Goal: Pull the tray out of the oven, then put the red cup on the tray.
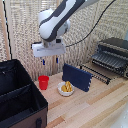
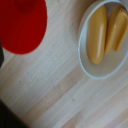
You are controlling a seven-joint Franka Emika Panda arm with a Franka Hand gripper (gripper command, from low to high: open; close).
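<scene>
The red cup (image 1: 44,82) stands upright on the wooden table, near the exterior view's left. My gripper (image 1: 50,61) hangs above it, slightly toward the right, open, with nothing between its blue fingertips (image 1: 43,62). In the wrist view the red cup (image 2: 22,25) fills one corner, seen from above, and no fingers show there. The oven (image 1: 116,50) sits at the far right of the exterior view. The dark slatted tray (image 1: 106,60) shows at the oven's front and seems drawn out of it.
A white bowl (image 1: 66,89) (image 2: 95,60) with yellow pieces (image 2: 97,35) sits just right of the cup. Behind the bowl a black wire stand with a navy panel (image 1: 77,76) leans. A large black fabric case (image 1: 17,97) fills the lower left. A slatted blind backs the table.
</scene>
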